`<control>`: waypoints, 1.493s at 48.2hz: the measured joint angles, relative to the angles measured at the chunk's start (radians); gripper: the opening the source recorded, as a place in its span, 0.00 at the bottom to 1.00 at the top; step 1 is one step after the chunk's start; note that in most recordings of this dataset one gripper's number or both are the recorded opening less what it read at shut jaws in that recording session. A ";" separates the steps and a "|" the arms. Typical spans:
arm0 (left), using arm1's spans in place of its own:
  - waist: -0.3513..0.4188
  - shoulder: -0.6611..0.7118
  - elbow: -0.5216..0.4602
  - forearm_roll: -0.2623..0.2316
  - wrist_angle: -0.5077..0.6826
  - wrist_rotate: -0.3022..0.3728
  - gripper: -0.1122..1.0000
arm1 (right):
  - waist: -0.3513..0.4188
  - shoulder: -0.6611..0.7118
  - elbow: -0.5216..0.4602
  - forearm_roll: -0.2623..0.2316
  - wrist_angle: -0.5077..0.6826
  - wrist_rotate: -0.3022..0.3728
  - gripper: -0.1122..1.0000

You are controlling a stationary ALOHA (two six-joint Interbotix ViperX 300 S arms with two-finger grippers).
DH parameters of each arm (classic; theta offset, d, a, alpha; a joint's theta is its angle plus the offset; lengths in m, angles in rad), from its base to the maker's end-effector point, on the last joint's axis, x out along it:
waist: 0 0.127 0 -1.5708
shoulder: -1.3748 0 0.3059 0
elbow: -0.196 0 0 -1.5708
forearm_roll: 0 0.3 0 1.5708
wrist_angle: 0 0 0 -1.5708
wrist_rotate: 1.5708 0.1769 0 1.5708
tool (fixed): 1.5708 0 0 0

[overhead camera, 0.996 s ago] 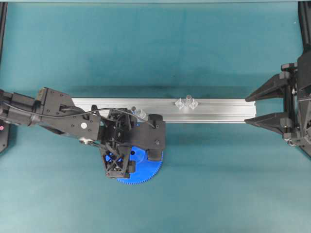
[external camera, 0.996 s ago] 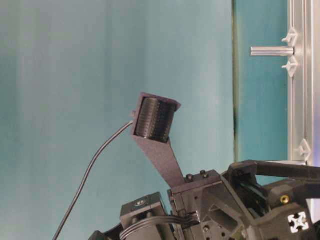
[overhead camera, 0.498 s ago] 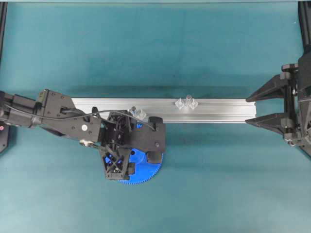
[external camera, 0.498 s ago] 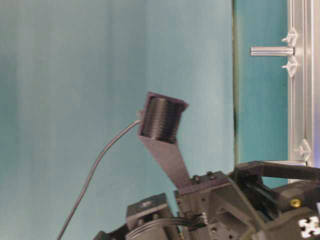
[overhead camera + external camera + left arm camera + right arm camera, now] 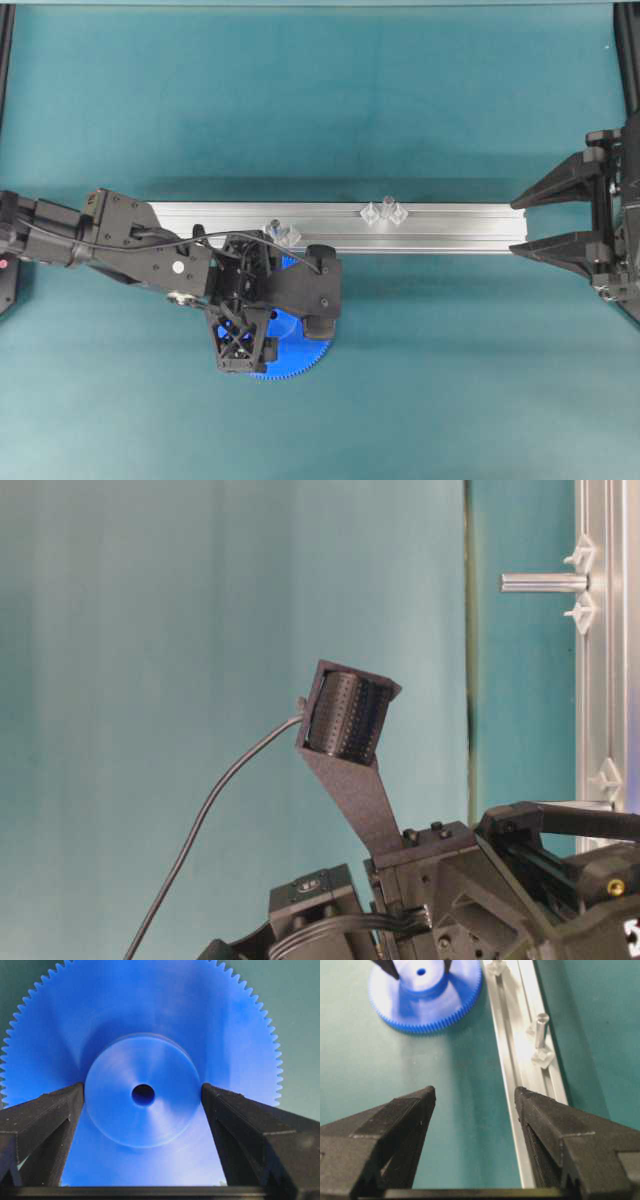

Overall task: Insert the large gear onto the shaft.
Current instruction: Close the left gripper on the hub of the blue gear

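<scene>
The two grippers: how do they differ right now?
The left gripper has its fingers either side of the blue gear's raised hub; the right gripper is open on nothing. In the overhead view the left is out over the gear, beside the rail, while the right sits back at the rail's end. Both have black, wedge-shaped fingers.
</scene>
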 measured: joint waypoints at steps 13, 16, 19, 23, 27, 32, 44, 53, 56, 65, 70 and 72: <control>0.000 0.012 0.000 0.005 -0.011 0.000 0.94 | 0.000 0.000 -0.002 -0.002 0.000 0.000 0.76; 0.002 0.015 0.000 0.005 -0.015 0.002 0.94 | 0.000 -0.002 -0.002 0.000 0.000 0.000 0.76; 0.003 0.017 0.000 0.006 -0.020 0.000 0.94 | 0.000 0.000 0.000 -0.002 0.000 0.002 0.76; 0.003 0.018 0.000 0.006 -0.023 0.000 0.94 | -0.002 -0.002 0.000 -0.002 0.000 0.002 0.76; 0.003 0.020 -0.002 0.006 -0.021 0.000 0.94 | -0.002 0.000 0.000 0.000 0.000 0.002 0.76; 0.003 0.018 0.006 0.006 -0.026 0.002 0.94 | 0.000 -0.002 0.000 0.002 0.000 0.002 0.76; 0.003 0.018 0.008 0.006 -0.028 0.002 0.94 | -0.002 -0.002 0.000 0.002 0.000 0.002 0.76; 0.003 0.018 0.014 0.006 -0.040 0.000 0.94 | 0.000 -0.002 0.000 0.002 0.000 0.002 0.76; 0.003 0.020 0.015 0.006 -0.041 0.000 0.94 | 0.000 -0.002 0.000 0.002 0.000 0.002 0.76; 0.003 0.020 0.018 0.005 -0.044 -0.002 0.94 | 0.000 -0.002 0.000 0.002 0.000 0.002 0.76; 0.003 0.020 0.018 0.005 -0.044 -0.002 0.94 | 0.000 -0.002 0.000 0.002 0.000 0.002 0.76; 0.003 0.020 0.020 0.005 -0.048 -0.002 0.94 | -0.002 -0.002 0.000 0.000 0.000 0.002 0.76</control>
